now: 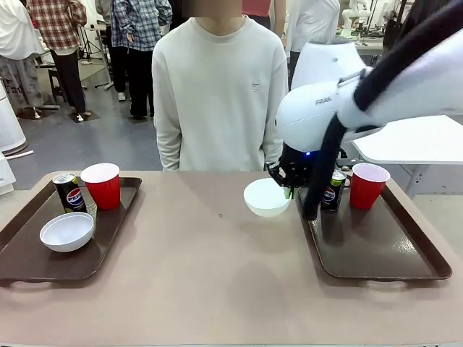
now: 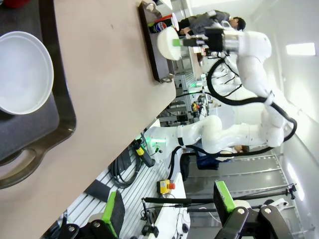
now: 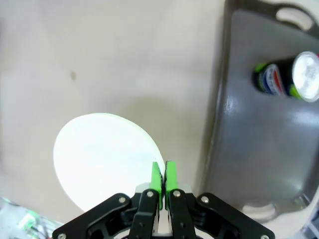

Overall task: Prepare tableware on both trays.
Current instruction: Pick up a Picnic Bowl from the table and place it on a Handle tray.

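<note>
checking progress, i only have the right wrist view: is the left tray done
Observer: Looks done. The left tray holds a bowl, a can and a cup.
Operator: is there a cup on the right tray, i see just a can
Observer: Yes, a red cup stands at the far end of the right tray, beside that can.
Operator: where's the left hand
Observer: The left hand is open, near the left tray's bowl, holding nothing.
Operator: anyone close
Observer: A person stands at the far edge, behind the bowl that your right hand pinches by its rim.
</note>
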Controlling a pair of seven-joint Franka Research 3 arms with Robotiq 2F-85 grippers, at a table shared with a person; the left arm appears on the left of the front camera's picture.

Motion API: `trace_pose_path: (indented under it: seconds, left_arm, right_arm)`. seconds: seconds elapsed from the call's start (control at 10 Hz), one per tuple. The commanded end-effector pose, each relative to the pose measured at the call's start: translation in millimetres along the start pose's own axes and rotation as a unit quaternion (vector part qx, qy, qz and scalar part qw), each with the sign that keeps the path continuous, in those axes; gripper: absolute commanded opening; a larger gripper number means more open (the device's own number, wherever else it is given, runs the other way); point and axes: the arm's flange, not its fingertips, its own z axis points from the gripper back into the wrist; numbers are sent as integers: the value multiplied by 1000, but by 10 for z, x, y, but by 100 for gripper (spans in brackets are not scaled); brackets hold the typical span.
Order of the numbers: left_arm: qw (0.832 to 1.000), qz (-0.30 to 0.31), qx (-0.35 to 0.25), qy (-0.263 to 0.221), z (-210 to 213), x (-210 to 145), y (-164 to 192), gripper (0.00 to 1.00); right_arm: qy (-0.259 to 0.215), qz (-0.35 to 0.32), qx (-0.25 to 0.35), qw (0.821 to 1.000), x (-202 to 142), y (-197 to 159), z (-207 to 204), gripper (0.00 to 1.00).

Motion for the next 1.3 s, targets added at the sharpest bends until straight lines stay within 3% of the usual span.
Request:
trace_pose_path:
  seconds: [0.0,0.3,0.4,0.7,0.9,1.2]
  left_arm:
    - [1000,-6,-8,-5,14,-2,-19,95]
    - [1000,-6,-8,-5,14,-2,-19,95]
    - [1000,-6,-8,-5,14,-2,-19,95]
    - [1000,-6,-8,-5,14,-2,-19,95]
    - [1000,-6,-8,-5,14,-2,-19,95]
    - [1000,-6,-8,-5,14,-2,-19,95]
  right_arm:
    - [-14,5,10,1000,-304,-171,172,0]
    - [-28,4,9,1000,-321,-747,338,0]
    - [-23,36,8,999,-295,-978,411,0]
    - [-8,34,-1,999,-93,-1602,479,0]
    - [31,54,-18,998,-31,-1795,350,0]
    - [37,50,-3,998,210,-1869,-23,0]
